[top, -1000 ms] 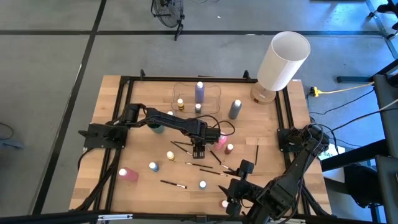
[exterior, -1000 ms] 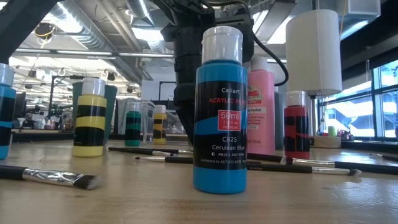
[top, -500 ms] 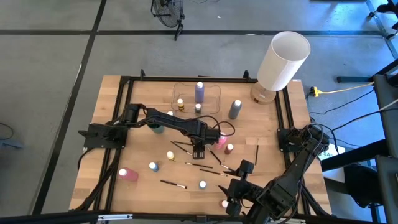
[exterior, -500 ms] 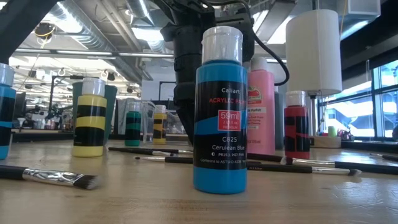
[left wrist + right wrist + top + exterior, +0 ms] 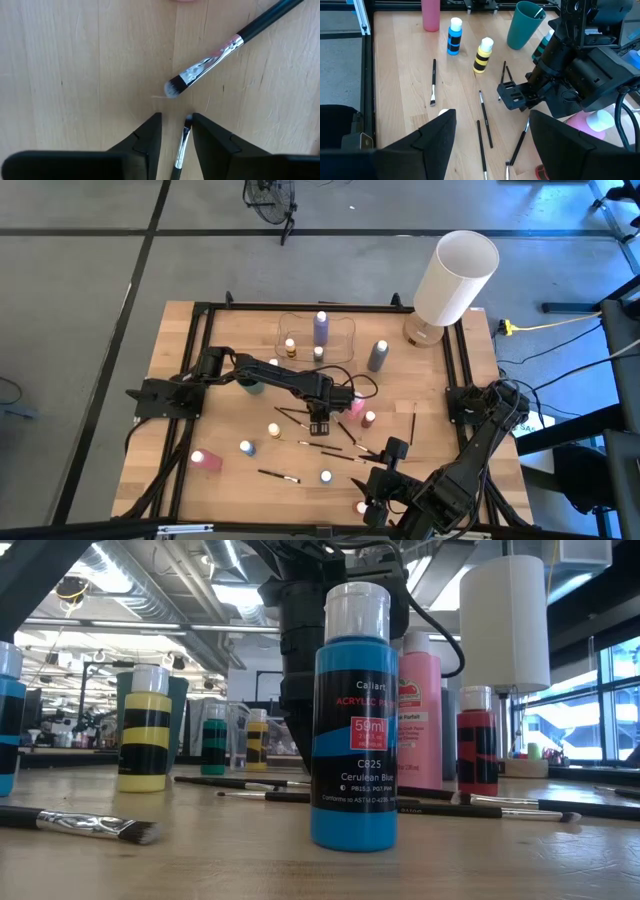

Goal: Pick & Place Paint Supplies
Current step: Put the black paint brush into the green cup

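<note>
My left gripper [image 5: 176, 120] points straight down at the table's middle [image 5: 319, 423]. Its fingers are a little apart, and a thin dark-handled paintbrush [image 5: 181, 147] lies on the wood between them, along the gap. A second brush [image 5: 210, 62] with a light tip lies just beyond. A pink bottle [image 5: 352, 408] and a small red bottle [image 5: 369, 419] stand close by. My right gripper [image 5: 492, 145] hovers open over the near right part of the table [image 5: 393, 450], with nothing between its fingers. My left gripper comes from above with one finger on each side of the thin brush's bristle end [image 5: 188, 120]. The brush lies flat on the table, nearer one finger [image 5: 205, 131]. I cannot tell whether that finger touches it.
A clear tray [image 5: 340, 350] at the back holds a purple bottle [image 5: 321, 328] and a yellow one [image 5: 290, 347]. A grey bottle [image 5: 377, 355], a teal cup [image 5: 251, 384], several small bottles and loose brushes are scattered about. A big white lamp [image 5: 455, 280] stands at the far right.
</note>
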Controlling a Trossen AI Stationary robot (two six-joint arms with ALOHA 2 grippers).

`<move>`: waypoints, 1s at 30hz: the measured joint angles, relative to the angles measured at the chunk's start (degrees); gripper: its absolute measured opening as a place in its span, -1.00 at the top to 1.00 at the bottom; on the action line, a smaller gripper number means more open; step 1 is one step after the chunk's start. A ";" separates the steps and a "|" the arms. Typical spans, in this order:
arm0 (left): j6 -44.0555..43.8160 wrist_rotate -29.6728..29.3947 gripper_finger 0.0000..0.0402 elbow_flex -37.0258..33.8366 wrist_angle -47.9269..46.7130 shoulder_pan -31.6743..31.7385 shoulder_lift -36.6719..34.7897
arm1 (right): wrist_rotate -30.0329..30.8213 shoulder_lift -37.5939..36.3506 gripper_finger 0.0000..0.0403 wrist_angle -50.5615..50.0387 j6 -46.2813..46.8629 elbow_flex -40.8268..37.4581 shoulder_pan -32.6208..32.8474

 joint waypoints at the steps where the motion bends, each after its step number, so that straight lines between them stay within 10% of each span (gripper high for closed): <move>1: -0.01 0.00 0.50 0.00 0.00 0.00 0.00 | 0.00 0.00 -0.27 0.00 0.00 0.00 0.00; 30: 0.53 -0.36 0.99 0.02 0.15 0.02 0.00 | -0.04 0.00 -0.27 0.02 0.00 0.00 0.02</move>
